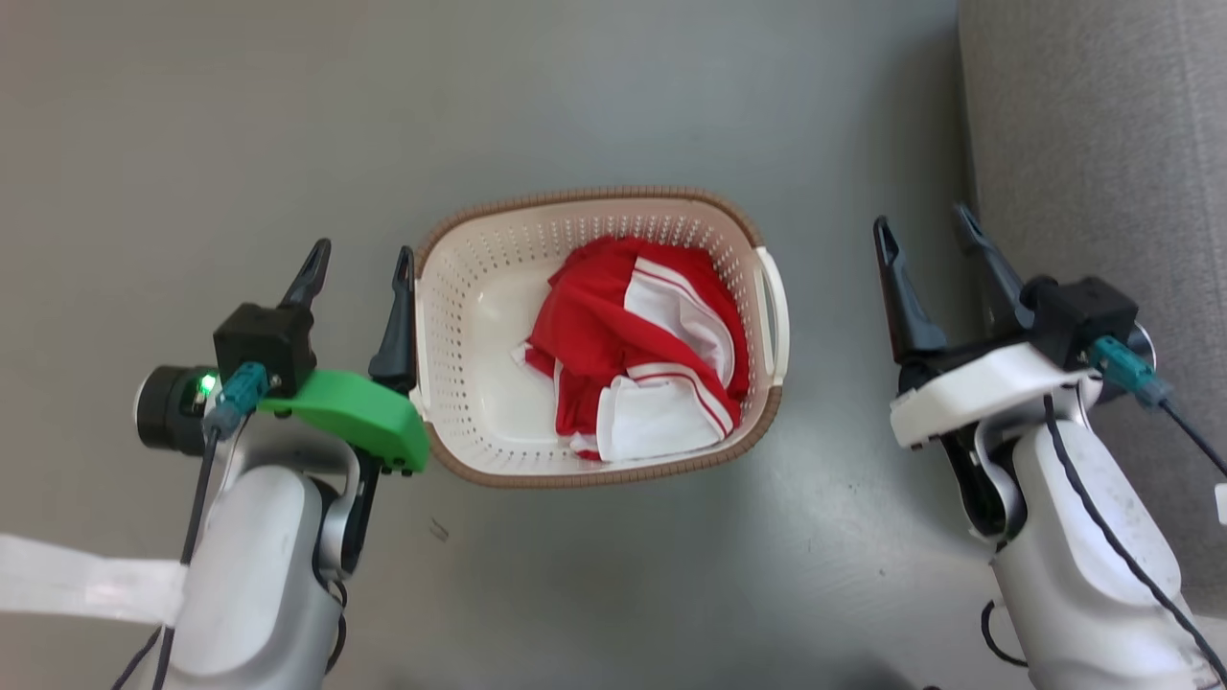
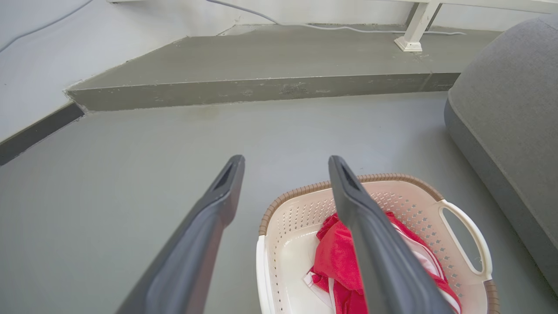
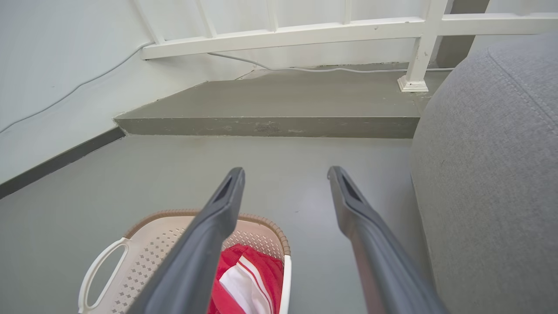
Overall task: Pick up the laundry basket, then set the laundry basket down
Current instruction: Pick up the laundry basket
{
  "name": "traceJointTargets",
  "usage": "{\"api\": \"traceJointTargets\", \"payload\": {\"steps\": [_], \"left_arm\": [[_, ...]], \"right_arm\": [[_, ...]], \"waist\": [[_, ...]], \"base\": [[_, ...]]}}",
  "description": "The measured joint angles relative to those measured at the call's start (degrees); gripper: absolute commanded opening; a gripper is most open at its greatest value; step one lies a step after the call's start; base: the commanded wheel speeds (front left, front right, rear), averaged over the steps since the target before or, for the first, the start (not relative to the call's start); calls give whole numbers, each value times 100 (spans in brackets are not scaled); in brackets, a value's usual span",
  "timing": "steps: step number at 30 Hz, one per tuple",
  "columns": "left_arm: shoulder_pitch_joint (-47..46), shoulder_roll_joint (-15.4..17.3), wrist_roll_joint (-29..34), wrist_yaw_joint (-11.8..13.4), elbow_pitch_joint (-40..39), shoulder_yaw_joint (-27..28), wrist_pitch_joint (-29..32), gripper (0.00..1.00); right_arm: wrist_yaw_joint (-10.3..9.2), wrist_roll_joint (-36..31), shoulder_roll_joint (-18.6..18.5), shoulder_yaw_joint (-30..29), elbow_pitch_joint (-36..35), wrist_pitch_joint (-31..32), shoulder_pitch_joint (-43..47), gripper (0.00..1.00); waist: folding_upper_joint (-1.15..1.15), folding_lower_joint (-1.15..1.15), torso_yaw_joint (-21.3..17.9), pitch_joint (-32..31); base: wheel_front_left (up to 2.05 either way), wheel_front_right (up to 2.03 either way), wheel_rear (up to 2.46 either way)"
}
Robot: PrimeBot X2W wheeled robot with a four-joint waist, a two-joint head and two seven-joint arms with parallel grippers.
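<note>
The laundry basket (image 1: pixel 460 287) sits on the grey floor in the middle of the head view: cream perforated walls, a brown woven rim, white side handles, and a red and white garment (image 1: pixel 637 345) inside. My left gripper (image 1: pixel 362 257) stands open at the basket's left side, its right finger close beside the rim and nothing between the fingers. My right gripper (image 1: pixel 925 230) is open too, a short gap right of the basket's right handle (image 1: pixel 772 311). In the wrist views the laundry basket (image 2: pixel 296 218) (image 3: pixel 148 257) lies below the open left gripper (image 2: pixel 285 163) and right gripper (image 3: pixel 285 174).
A grey upholstered seat (image 1: pixel 1102 144) stands right of my right arm. Ahead, a low concrete step (image 3: pixel 270 126) runs across the floor, with a white railing (image 3: pixel 348 30) and a cable on it. A pale wall (image 2: pixel 35 65) closes the left side.
</note>
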Motion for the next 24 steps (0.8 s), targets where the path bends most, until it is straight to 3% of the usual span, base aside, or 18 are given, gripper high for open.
{"api": "traceJointTargets", "payload": {"steps": [24], "left_arm": [[-1731, -54, -246, -631, 2440, -32, 453, 100]], "right_arm": [[48, 30, -13, 580, 1718, 0, -1382, 100]], "waist": [[0, 0, -21, 1516]], "base": [[0, 0, 0]]}}
